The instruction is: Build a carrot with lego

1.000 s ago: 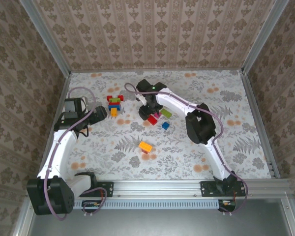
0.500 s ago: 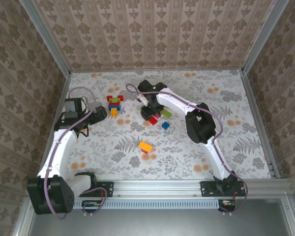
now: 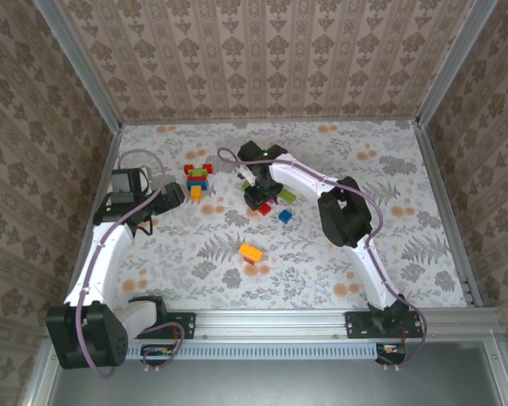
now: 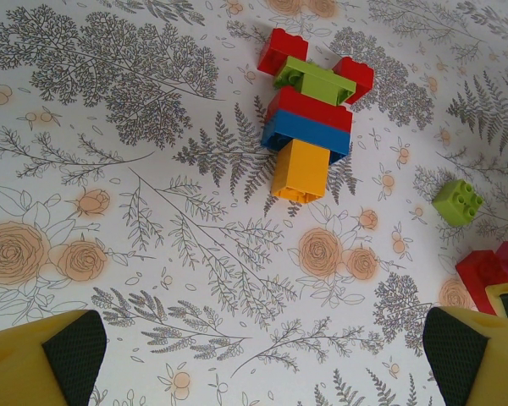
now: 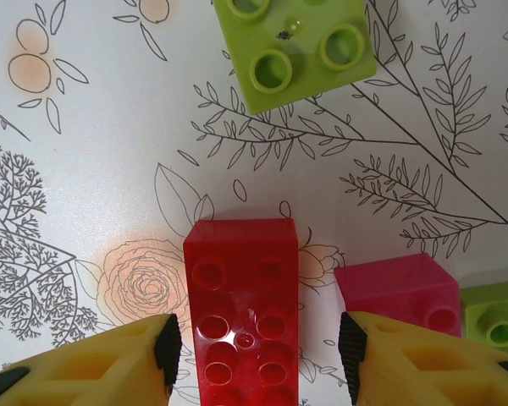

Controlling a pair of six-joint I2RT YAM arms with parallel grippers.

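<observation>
The lego lies in loose bricks and one stack. A stack [image 3: 197, 179] of red, green, blue and orange bricks lies flat at the back left, and it is seen as the stack [image 4: 309, 118] ahead of my left gripper [image 4: 262, 351]. That gripper is open over bare cloth. My right gripper [image 3: 258, 201] is down at the middle cluster. Its jaws straddle an oblong red brick [image 5: 245, 313], open, with a gap on the right side. A light green brick [image 5: 300, 46] lies ahead of it and a magenta brick [image 5: 398, 288] lies beside the right finger.
An orange brick [image 3: 251, 252] on a red one sits nearer the front, middle. A blue brick [image 3: 284, 216] and a green one [image 3: 286, 195] lie beside the right gripper. The flowered cloth [image 3: 389, 220] runs to metal rails and papered walls.
My right gripper has sunk slightly over the red brick and its jaws have narrowed around it. The left arm has not moved.
</observation>
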